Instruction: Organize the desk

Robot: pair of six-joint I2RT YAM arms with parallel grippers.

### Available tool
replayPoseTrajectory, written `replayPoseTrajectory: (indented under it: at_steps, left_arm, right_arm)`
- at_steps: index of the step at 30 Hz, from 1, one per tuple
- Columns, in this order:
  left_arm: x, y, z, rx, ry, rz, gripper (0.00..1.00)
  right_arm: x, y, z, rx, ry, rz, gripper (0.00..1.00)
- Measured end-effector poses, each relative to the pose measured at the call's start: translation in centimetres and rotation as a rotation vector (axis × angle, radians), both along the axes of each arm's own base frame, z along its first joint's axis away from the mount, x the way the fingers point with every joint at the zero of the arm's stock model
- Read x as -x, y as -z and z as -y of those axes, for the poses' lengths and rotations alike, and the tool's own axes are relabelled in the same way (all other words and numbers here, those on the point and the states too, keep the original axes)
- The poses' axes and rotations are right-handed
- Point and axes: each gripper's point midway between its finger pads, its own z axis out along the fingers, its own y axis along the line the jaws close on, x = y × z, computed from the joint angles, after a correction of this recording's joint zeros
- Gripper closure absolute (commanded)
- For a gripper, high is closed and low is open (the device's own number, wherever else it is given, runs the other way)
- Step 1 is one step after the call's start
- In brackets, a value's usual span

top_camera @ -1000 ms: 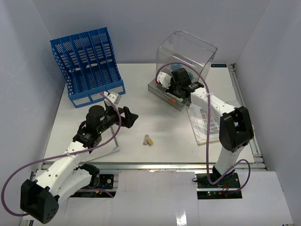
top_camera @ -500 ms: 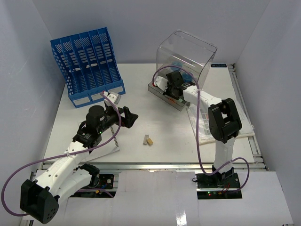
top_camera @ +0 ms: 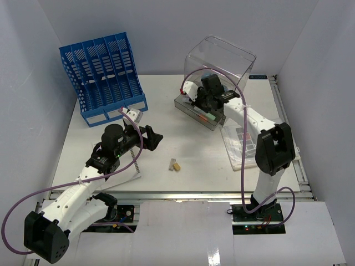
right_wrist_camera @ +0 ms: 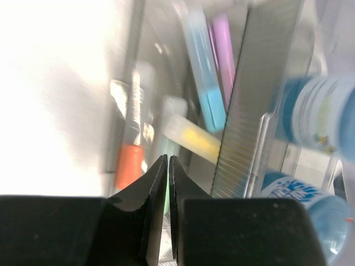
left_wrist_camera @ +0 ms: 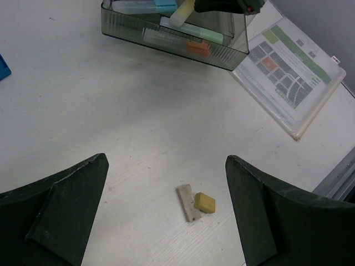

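**Near:** the left gripper (left_wrist_camera: 165, 162), fingers spread wide and empty, hovers above the desk (left_wrist_camera: 83, 94). Below and between the fingers lies a grey stick (left_wrist_camera: 187, 203), its long axis pointing away from them. A yellow block (left_wrist_camera: 204, 202) sits just beside it on the right. The left arm is much the nearer.

**Far:** ahead of those fingers an open drawer (left_wrist_camera: 127, 30) holds markers (left_wrist_camera: 191, 29). The right gripper (right_wrist_camera: 168, 162) hangs over it, fingers pressed together, gripping nothing visible. Beyond stands a bottle (right_wrist_camera: 310, 105).

Top: high and behind, looking down on the whole desk (top_camera: 183, 138). Left wrist: low, facing across to the tray (left_wrist_camera: 166, 43). Right wrist: close above that same tray.
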Motion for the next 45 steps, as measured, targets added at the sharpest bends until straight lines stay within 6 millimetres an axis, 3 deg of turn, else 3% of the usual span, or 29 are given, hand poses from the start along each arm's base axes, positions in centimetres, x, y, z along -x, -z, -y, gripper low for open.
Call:
replayPoseTrajectory:
  at_steps: [4,6,9,13,17,20,24,29,34,39,45]
  left_arm:
    - [0.0,0.0,0.0,-0.001,0.0,0.0,0.02]
    - [0.0,-0.1,0.0,-0.001,0.0,0.003,0.02]
    - [0.2,-0.6,-0.1,0.005,0.0,0.022,0.02]
    - [0.4,-1.4,-0.3,0.012,0.002,0.048,0.02]
    - [0.4,-1.3,-0.3,0.011,0.002,0.047,0.02]
    - [0.4,-1.3,-0.2,0.011,0.003,0.046,0.02]
    - [0.4,-1.2,-0.1,0.011,0.008,0.043,0.02]
    - [0.5,-1.2,-0.1,0.012,0.015,0.04,0.02]
    - [0.7,-1.3,0.4,0.029,0.038,0.04,0.02]
    - [0.9,-1.4,1.5,0.07,0.088,0.027,0.02]
    - [1.3,-0.4,3.2,0.17,0.145,-0.053,0.02]
  right_arm:
    - [3.1,-3.8,-2.4,-0.15,-0.136,-0.033,0.88]
    - [4.7,-4.1,-3.7,-0.196,-0.2,-0.073,0.89]
    - [6.1,-2.5,-5.0,-0.2,-0.241,-0.14,0.91]
    - [6.6,1.7,-5.4,-0.134,-0.184,-0.215,0.92]
    - [5.6,4.7,-4.1,-0.031,-0.07,-0.183,0.9]
    - [3.9,5.7,-2.4,0.061,0.043,-0.098,0.87]
    - [1.0,6.1,-0.6,0.143,0.183,0.026,0.77]
    - [-1.2,5.1,1.0,0.187,0.281,0.134,0.61]
    - [-2.1,4.4,1.9,0.211,0.319,0.184,0.49]
    - [-2.4,5.1,2.6,0.237,0.327,0.179,0.39]
    - [-2.2,5.7,2.4,0.225,0.302,0.149,0.36]
